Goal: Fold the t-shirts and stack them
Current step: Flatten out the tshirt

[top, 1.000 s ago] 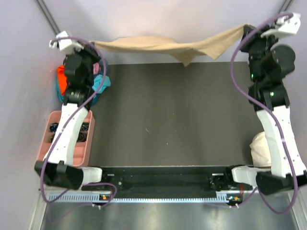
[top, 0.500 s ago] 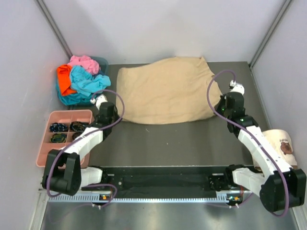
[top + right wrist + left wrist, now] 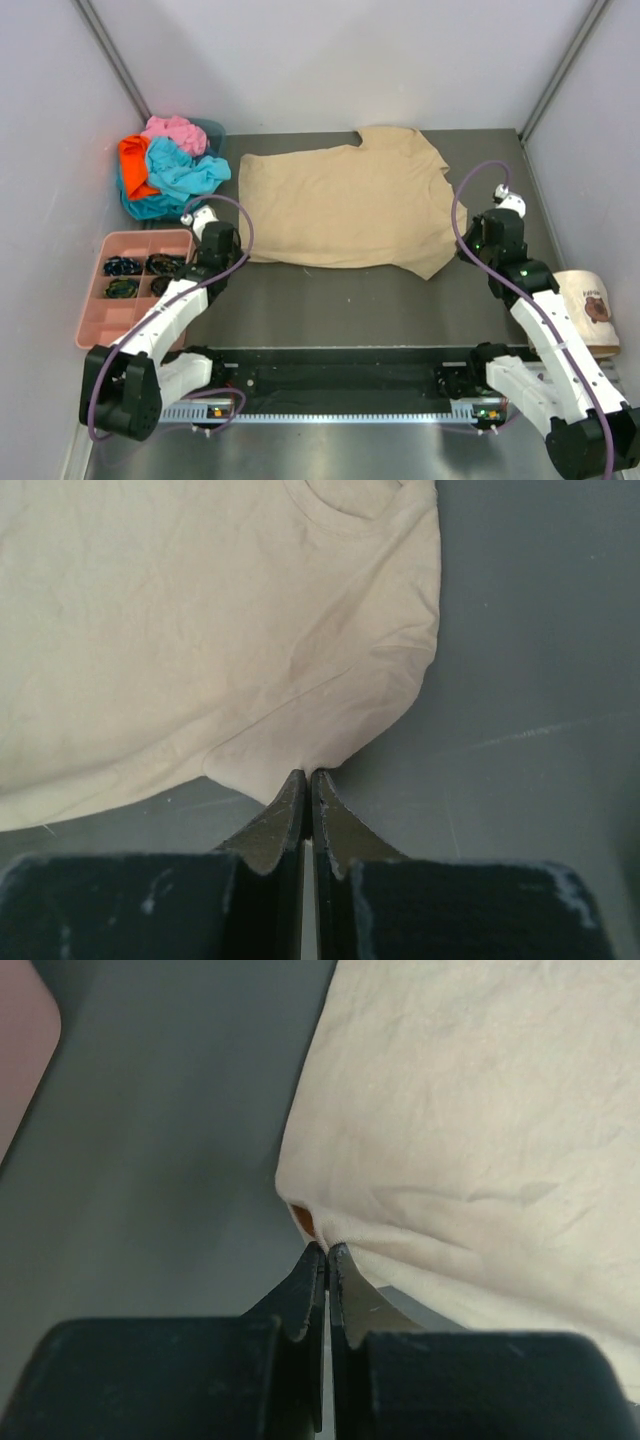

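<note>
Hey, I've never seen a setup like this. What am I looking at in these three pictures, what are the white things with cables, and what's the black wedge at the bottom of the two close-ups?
The white things are two robot arms, bolted to the near edge of a dark table. The wide picture looks down from above and behind them. Each close-up comes from a camera on one arm's wrist, and the black wedge is that arm's two fingers pressed shut. A tan t-shirt lies spread out on the table. The left gripper pinches its near left corner and the right gripper pinches its near right corner. At the far left sits a pile of coloured shirts. Nearer on that side is a pink tray, and at the right a cream cap.
</note>
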